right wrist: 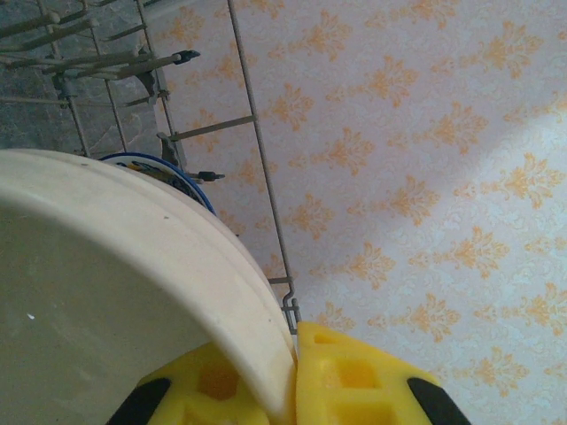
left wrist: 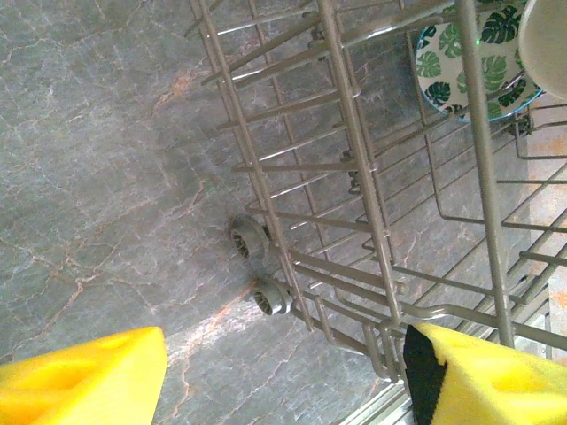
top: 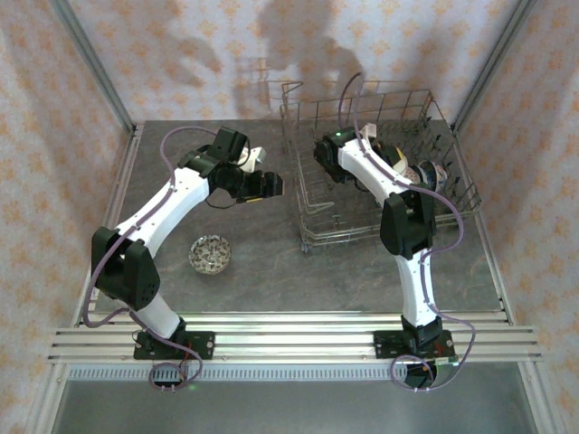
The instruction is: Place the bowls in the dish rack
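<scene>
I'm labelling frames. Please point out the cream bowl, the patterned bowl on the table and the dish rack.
cream bowl point(right wrist: 106, 292): right wrist view, on its inner wall.
patterned bowl point(top: 209, 254): top external view, on its middle.
dish rack point(top: 339, 231): top external view, on its near wire wall.

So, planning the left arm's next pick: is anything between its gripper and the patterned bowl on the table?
Nothing visible. The left gripper hangs open beside the dish rack; the patterned bowl sits alone on the table.

cream bowl point(right wrist: 106, 292) cut off left & btm, blue-rimmed bowl point(right wrist: 146, 161) mostly hidden behind it
</scene>
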Available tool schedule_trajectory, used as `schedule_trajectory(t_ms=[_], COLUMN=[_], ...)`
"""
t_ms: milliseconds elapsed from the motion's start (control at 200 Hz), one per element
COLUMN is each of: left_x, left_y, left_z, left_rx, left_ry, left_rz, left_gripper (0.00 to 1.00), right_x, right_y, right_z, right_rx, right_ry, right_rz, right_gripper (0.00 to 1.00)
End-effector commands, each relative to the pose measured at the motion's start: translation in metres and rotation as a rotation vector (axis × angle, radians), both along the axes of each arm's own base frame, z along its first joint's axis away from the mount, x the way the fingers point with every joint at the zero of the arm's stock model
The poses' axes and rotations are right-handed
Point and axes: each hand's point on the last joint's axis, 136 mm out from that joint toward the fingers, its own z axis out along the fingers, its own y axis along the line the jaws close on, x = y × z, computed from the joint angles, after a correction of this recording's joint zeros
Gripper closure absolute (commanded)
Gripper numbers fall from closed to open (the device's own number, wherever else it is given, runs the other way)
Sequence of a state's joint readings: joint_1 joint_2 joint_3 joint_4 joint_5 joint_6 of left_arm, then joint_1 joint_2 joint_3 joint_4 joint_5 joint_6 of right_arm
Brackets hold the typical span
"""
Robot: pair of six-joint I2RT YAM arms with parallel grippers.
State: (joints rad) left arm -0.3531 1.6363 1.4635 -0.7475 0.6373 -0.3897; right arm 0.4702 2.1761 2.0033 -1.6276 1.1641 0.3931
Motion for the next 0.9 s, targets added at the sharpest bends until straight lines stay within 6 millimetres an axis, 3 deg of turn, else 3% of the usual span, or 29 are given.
schedule_trajectory(t_ms=[0,350,636,766,896], left_x=[0.010,0.016,0.017,0.019,0.026], left_y=[0.005,0.014,0.019,0.022,0.030], left_z=[0.023,0.032,0.031,0.031,0.043], left_rx=[-0.010,-0.004,-0.001,-0.001,-0.005], left_ry=[-0.078,-0.091,-0.092,-0.096,-0.140], left_rz=[0.029,0.070,0.083,0.099,0.147], left_gripper=[0.27,0.23,0.23,0.22,0.19], right_x=[-0.005,-0.012,-0.002,-0.002,-0.003], right_y=[-0.006,-0.004,0.008,0.013,0.018], right_z=[0.016,0.009,-0.004,0.004,0.029], right_rx=[-0.112,-0.119,-0.115,-0.082,-0.026], right_ry=[0.106,0.148,0.172,0.135,0.036], right_rz=[0.021,0.027,0.039,0.043,0.051], right_gripper=[1.00,1.00,1.00,1.00,1.00])
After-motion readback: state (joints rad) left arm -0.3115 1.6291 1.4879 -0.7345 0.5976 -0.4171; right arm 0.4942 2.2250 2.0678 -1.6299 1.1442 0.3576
